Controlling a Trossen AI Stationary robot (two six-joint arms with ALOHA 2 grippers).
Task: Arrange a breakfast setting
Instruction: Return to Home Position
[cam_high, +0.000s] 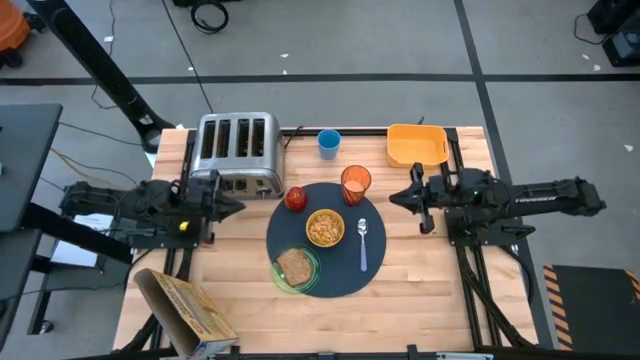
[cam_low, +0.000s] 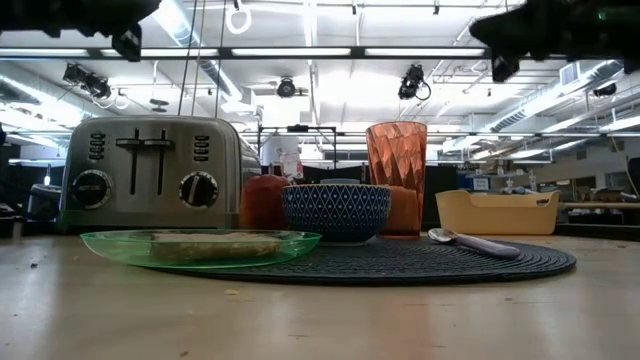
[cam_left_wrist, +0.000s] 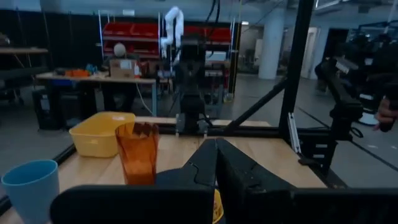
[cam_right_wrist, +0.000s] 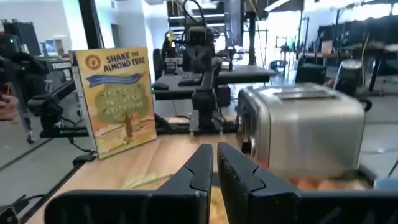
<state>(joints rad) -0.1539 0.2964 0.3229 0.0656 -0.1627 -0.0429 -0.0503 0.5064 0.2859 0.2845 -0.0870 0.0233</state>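
Note:
A round dark-navy mat (cam_high: 345, 272) lies mid-table. On it stand a small bowl of cereal (cam_high: 325, 228), a red apple (cam_high: 296, 198) and an orange tumbler (cam_high: 356, 183), and a silver spoon (cam_high: 363, 243) lies on it. A green plate (cam_high: 297, 270) bears a toast slice (cam_high: 293, 265) at the mat's near-left edge. My left gripper (cam_high: 236, 206) is shut and empty, raised left of the mat by the toaster. My right gripper (cam_high: 393, 199) is shut and empty, raised right of the tumbler.
A silver toaster (cam_high: 238, 153) stands at the far left, a small blue cup (cam_high: 329, 142) and a yellow bin (cam_high: 417, 146) along the far edge. A cereal box (cam_high: 185, 310) stands at the near left corner. Bare wood shows along the near edge and at the right.

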